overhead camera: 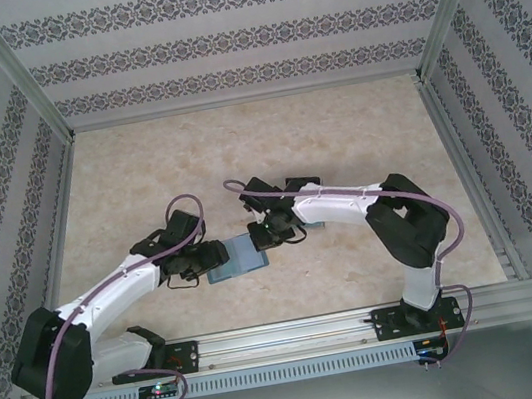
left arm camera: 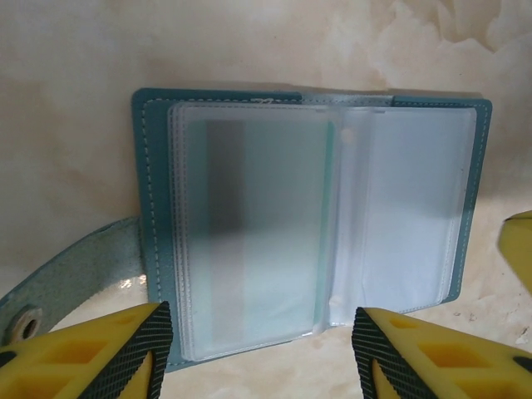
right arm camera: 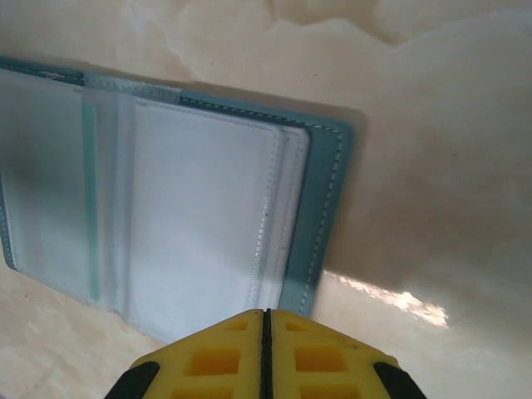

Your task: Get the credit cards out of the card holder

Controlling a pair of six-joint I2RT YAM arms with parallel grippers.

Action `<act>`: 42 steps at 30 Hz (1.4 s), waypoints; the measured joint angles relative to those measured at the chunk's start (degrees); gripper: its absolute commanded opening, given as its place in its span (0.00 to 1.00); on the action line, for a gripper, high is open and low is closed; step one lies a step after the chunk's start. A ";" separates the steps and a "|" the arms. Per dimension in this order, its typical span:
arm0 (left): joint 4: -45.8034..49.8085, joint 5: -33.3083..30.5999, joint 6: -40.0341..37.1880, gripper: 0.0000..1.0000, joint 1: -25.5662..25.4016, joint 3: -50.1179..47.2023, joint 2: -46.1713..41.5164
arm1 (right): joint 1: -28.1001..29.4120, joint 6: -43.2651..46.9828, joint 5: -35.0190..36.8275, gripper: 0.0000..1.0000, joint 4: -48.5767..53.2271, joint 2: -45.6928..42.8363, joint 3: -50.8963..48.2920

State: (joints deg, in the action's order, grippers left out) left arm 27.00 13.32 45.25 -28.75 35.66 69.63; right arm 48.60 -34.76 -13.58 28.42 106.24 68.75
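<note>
Here, left claw [left arm camera: 262, 337] agape, right [right arm camera: 264, 324] closed.

The left arm [overhead camera: 108, 290] stretches from its base toward the middle, and the left gripper [left arm camera: 262, 353] has its jaws standing apart. The right arm [overhead camera: 348, 205] bends inward from the right side. The right gripper [right arm camera: 264, 332] has its jaws closed flat together. The two grippers are near each other.

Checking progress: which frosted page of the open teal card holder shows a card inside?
The page beside the strap: dark stripe and teal show through; the other looks blank.
</note>
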 measured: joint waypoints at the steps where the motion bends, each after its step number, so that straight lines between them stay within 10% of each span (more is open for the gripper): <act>1: -0.07 0.11 -0.02 0.58 0.00 0.22 0.61 | 0.07 -0.04 -0.07 0.00 -0.31 0.46 -0.07; 34: -3.32 5.01 -1.14 0.53 0.00 0.92 7.54 | 0.31 -1.14 -0.24 0.00 -1.57 2.10 -1.53; 42: -3.72 6.99 -1.70 0.66 0.00 2.36 7.52 | 0.31 -1.14 -0.26 0.00 -1.57 2.14 -1.53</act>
State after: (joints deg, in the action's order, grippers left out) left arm 23.29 20.32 43.55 -28.75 38.02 77.14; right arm 48.90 -35.90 -13.85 26.85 108.38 67.22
